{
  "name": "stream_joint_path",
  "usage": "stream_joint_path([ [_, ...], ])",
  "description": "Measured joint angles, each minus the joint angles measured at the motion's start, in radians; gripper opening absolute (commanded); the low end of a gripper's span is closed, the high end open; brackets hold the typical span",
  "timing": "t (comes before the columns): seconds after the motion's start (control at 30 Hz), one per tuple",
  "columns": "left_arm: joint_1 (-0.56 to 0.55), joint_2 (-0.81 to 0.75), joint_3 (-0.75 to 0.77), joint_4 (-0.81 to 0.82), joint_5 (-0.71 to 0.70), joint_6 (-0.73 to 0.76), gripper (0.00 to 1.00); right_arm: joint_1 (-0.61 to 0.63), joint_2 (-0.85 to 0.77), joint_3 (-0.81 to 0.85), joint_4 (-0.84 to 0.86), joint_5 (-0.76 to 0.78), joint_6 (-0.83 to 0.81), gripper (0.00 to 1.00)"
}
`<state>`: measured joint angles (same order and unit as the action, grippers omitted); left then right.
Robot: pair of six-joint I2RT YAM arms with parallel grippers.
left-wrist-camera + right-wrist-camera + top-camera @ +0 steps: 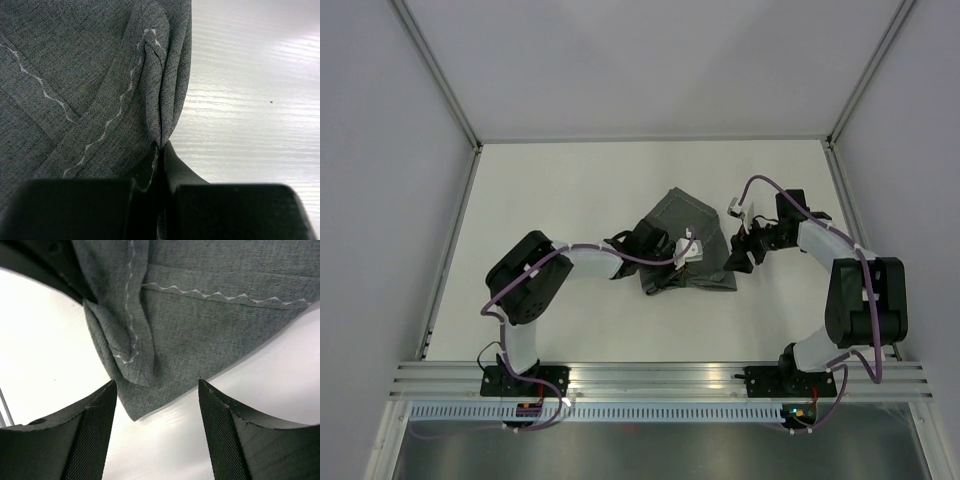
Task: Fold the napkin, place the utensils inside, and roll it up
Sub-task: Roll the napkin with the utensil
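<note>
The napkin (pixel 688 228) is a dark grey cloth with a pale stitched line, lying bunched and partly folded at the table's middle. My left gripper (pixel 658 264) is shut on a raised fold of the napkin (pixel 90 90), pinched between its black fingertips (pixel 161 146). My right gripper (pixel 738 260) is open at the napkin's right corner. In the right wrist view a corner of the napkin (pixel 190 335) lies just ahead of and between the open fingers (pixel 158 385), not touching them. The utensil is hidden.
The white table (pixel 570 190) is walled by grey panels at the back and sides. A metal rail (pixel 660 375) runs along the near edge by the arm bases.
</note>
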<state>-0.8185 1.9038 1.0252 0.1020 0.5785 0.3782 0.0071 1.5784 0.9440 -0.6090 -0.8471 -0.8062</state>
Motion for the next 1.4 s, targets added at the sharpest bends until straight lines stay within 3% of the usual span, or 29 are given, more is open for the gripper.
stream_joint_path([
  [0.23,0.065,0.043,0.016,-0.002,0.161,-0.092,0.02,0.053,-0.171,-0.145,0.105,0.021,-0.027,0.76],
  [0.43,0.092,0.085,0.051,-0.020,0.246,-0.143,0.02,0.262,-0.270,-0.262,0.244,0.127,-0.029,0.79],
  [0.6,0.103,0.104,0.060,-0.023,0.291,-0.168,0.02,0.407,-0.265,-0.309,0.324,0.215,-0.035,0.79],
  [0.93,0.111,0.118,0.060,-0.027,0.339,-0.184,0.02,0.500,-0.168,-0.315,0.437,0.329,-0.036,0.76],
  [1.2,0.113,0.119,0.061,-0.027,0.343,-0.195,0.03,0.534,-0.130,-0.315,0.457,0.370,-0.032,0.51],
  [1.33,0.116,0.121,0.060,-0.019,0.343,-0.212,0.09,0.534,-0.109,-0.309,0.451,0.370,-0.024,0.29],
  [1.4,0.120,0.121,0.053,-0.002,0.342,-0.225,0.14,0.537,-0.106,-0.300,0.436,0.370,-0.025,0.23],
])
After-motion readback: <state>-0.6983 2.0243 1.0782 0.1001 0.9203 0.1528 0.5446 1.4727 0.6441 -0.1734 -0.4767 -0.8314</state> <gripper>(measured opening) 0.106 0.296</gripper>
